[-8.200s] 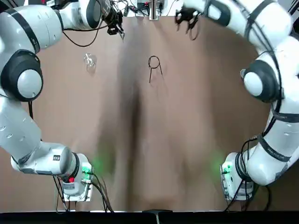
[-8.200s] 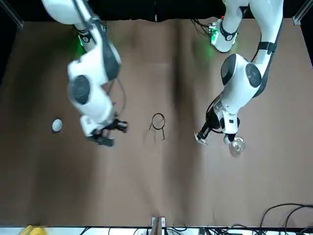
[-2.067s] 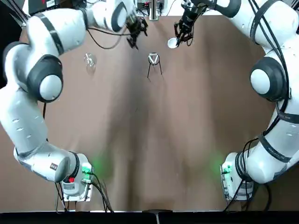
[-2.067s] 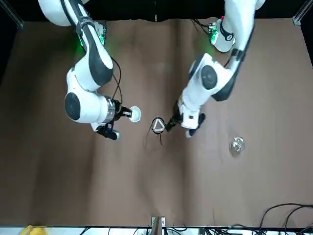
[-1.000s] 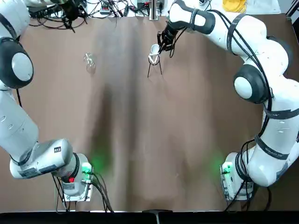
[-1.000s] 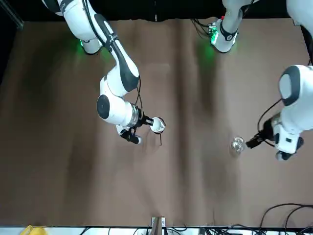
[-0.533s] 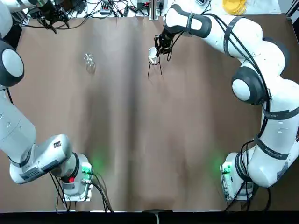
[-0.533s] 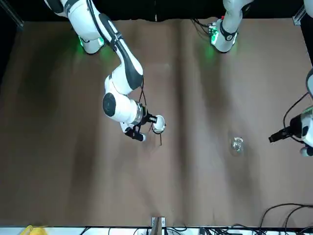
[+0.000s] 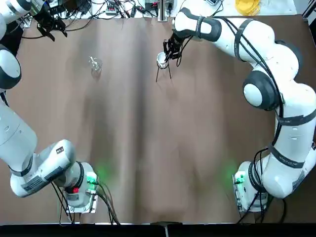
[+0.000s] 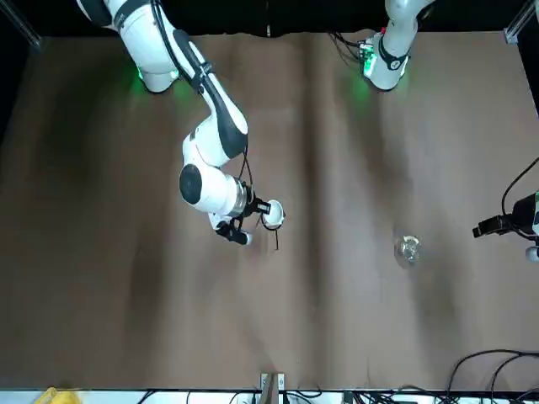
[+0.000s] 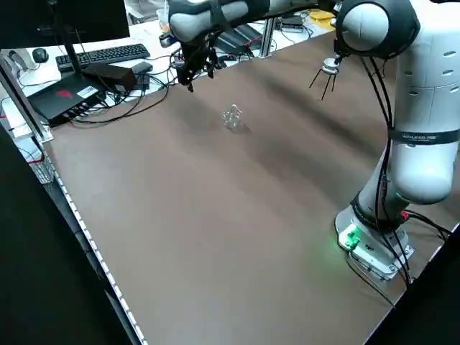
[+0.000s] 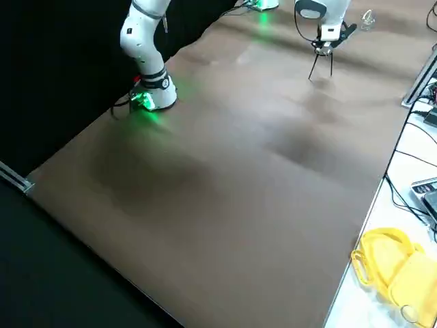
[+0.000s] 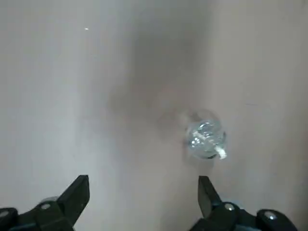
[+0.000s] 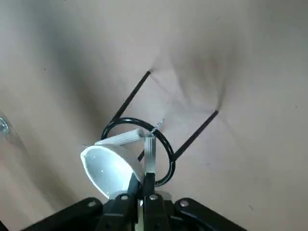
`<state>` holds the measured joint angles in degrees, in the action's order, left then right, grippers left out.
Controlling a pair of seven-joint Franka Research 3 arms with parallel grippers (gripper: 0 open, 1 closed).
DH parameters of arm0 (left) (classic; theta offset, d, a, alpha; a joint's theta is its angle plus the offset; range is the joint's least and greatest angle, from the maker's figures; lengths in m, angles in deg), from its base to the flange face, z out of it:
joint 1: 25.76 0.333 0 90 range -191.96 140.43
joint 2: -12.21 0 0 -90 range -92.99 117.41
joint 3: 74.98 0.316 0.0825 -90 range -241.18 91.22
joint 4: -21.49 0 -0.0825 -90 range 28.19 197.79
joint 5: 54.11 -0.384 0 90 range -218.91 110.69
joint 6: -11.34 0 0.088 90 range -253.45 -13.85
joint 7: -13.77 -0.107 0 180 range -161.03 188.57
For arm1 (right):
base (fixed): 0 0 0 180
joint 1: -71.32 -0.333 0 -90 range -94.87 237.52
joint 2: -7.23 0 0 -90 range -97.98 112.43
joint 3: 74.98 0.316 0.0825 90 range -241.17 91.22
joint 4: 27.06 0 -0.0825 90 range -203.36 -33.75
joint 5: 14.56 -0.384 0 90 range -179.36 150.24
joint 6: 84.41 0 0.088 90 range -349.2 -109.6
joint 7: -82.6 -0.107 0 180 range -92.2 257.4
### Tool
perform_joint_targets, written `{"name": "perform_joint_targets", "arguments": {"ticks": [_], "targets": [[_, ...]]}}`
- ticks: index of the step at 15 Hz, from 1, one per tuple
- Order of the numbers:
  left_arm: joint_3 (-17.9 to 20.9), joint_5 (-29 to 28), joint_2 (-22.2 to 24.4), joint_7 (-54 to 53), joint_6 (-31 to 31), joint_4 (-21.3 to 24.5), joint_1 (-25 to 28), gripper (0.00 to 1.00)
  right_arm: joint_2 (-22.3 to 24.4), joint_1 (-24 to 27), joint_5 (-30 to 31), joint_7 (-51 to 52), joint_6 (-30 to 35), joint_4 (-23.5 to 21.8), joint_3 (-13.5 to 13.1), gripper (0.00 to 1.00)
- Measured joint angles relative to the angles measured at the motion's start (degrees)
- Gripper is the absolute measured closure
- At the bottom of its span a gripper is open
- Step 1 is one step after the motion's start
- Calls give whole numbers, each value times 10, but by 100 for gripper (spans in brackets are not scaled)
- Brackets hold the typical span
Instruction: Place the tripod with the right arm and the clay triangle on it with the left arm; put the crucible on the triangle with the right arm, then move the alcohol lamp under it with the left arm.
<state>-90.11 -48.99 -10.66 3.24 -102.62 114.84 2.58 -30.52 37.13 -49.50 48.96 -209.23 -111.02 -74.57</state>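
Note:
The black wire tripod (image 9: pixel 163 70) stands at the far middle of the table, with the white clay triangle (image 14: pixel 146 139) lying on its ring. My right gripper (image 9: pixel 169 49) is shut on the rim of the white crucible (image 14: pixel 109 167). It holds the cup tilted just over the ring (image 14: pixel 166 147), seen also as crucible (image 10: pixel 272 215). The clear glass alcohol lamp (image 9: pixel 94 63) stands alone to the left of the tripod. My left gripper (image 9: pixel 49 22) hangs open near the far left corner, beyond the lamp (image 13: pixel 206 139), with nothing between its fingers (image 13: pixel 79 188).
Cables, a keyboard (image 11: pixel 104 52) and a monitor stand line the far edge of the table. A yellow object (image 12: pixel 390 265) lies off the table at the far right. The arm bases with green lights (image 9: pixel 91 180) stand at the near corners.
The left arm let go of the triangle on the tripod and swung away to the far left corner. The right arm brought the crucible over the ring and now holds nearly still.

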Motion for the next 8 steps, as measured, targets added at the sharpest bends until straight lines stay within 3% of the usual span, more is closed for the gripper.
{"name": "perform_joint_targets", "arguments": {"ticks": [8], "targets": [[-1,110,-34,-273,-1,0,37,0,-3,-4,0,1,-3,0,0,94]]}}
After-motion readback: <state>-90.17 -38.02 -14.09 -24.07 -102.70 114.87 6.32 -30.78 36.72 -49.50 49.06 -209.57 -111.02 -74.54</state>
